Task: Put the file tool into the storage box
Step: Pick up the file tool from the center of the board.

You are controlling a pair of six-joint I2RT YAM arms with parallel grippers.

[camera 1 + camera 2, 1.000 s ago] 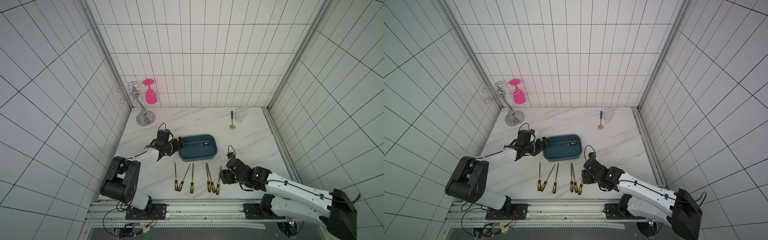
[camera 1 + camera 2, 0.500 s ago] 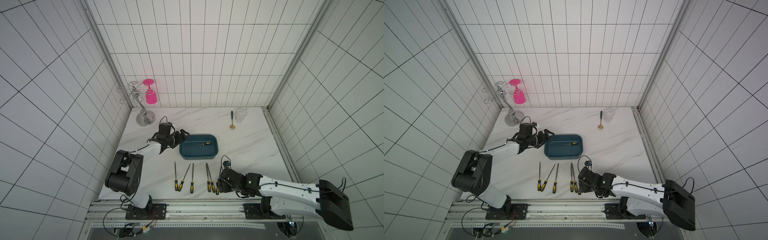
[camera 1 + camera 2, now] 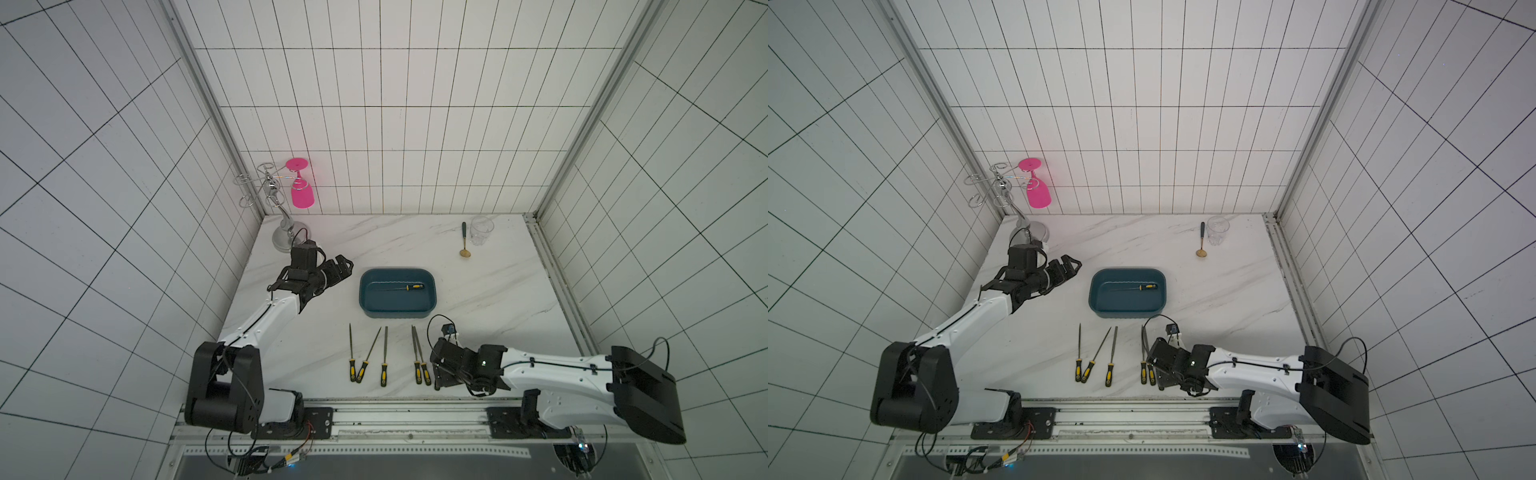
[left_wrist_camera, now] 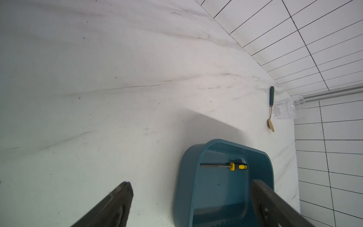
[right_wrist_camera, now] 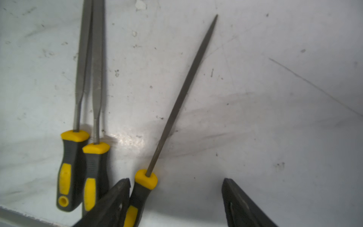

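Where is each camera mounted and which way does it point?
Both top views: high over the front edge, looking down at the table; both arms show.
Left wrist: looks past the open left gripper at the storage box.
Right wrist: looks past the open right gripper at three files.
Shared: the file in the box, top views and left wrist.

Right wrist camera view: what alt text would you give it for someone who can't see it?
The right gripper, jaws open, straddles the yellow-and-black handle of a thin pointed file lying on a white table, the handle close to one finger. Two more files with matching handles lie side by side next to it.
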